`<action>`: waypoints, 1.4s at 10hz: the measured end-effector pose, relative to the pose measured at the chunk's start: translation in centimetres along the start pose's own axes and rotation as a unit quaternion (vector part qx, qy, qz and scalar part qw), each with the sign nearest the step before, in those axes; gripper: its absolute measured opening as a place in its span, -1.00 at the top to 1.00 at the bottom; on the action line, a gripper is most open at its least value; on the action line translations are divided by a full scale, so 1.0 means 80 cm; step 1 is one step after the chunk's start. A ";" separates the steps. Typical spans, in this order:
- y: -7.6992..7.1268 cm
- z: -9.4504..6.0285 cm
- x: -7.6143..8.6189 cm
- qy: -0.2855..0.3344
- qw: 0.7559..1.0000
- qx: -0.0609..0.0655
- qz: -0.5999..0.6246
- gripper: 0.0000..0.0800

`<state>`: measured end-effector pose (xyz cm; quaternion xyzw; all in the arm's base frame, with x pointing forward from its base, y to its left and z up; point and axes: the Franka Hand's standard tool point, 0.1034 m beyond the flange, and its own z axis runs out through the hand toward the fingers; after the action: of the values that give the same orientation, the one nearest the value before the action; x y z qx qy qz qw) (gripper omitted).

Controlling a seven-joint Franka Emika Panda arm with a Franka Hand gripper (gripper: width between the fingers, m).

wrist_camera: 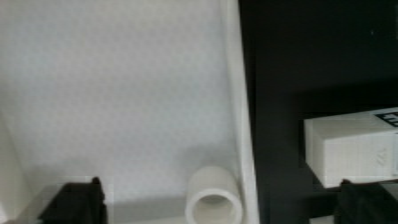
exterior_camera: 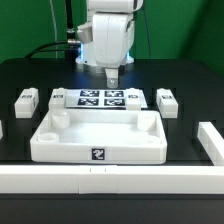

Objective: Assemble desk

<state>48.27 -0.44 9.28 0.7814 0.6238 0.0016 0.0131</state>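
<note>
a white leg (exterior_camera: 27,99) lies at the exterior view's left on the black surface (exterior_camera: 20,75); the white tabletop (exterior_camera: 98,140) sits centre, the tool (exterior_camera: 113,78) hanging above, fingers wide apart and empty; another leg (exterior_camera: 166,99) lies right.

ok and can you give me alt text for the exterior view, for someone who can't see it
A white tray-like desk tabletop lies on a black table, with the robot's open, empty gripper hanging near the marker board behind it. A loose white block leg sits off the board's end at the exterior view's left, another leg at its right.
</note>
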 end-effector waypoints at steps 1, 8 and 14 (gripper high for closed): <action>0.000 0.001 -0.001 0.000 1.000 0.001 0.001 -0.63; -0.021 0.103 -0.038 0.011 0.999 0.021 -0.028 -0.63; -0.021 0.103 -0.038 0.011 0.999 0.021 -0.027 0.69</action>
<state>46.13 -3.22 1.03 0.7641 0.6450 -0.0030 -0.0100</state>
